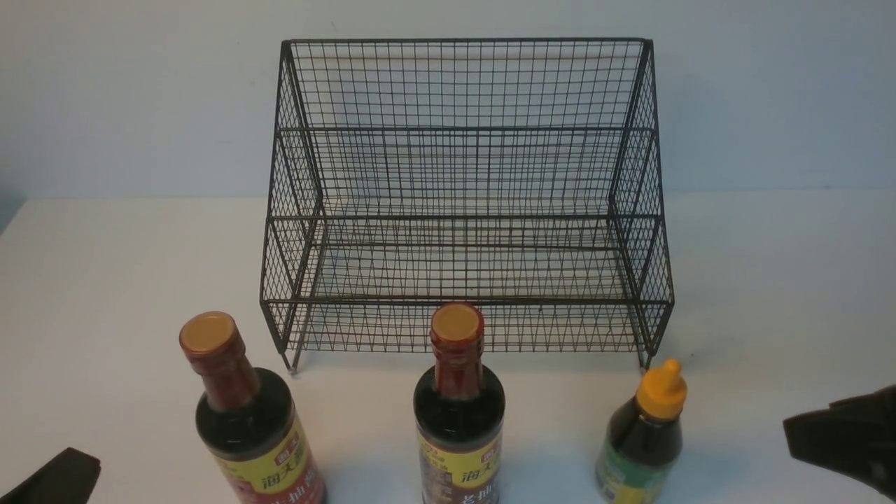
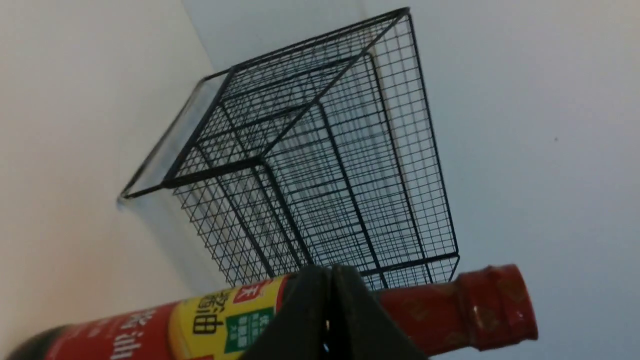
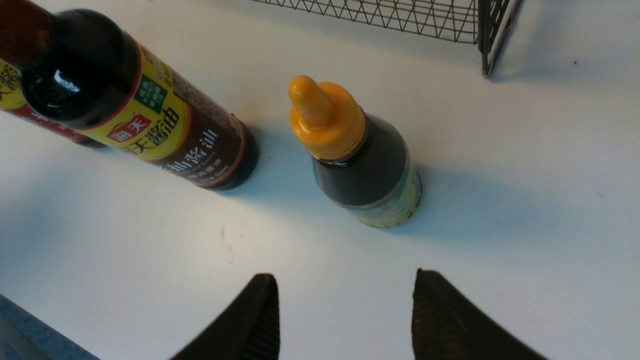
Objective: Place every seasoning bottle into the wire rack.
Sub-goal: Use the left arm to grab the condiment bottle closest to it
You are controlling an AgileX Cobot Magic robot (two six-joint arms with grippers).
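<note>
The black wire rack (image 1: 465,196) stands empty at the back of the white table. In front of it stand three seasoning bottles in a row: a tall one at left (image 1: 245,420), a tall one in the middle (image 1: 458,413), and a short one with an orange nozzle cap (image 1: 647,434) at right. My left gripper (image 2: 330,272) is shut with nothing in it, just short of the left tall bottle (image 2: 450,310). Over the table, my right gripper (image 3: 345,280) is open, a little short of the short bottle (image 3: 360,160).
The white table (image 1: 105,280) runs to a pale wall behind the rack. The rack's front corner foot (image 3: 487,60) shows beyond the short bottle. My right arm's dark end (image 1: 847,434) sits at the table's right edge, the left one (image 1: 56,479) at the lower left.
</note>
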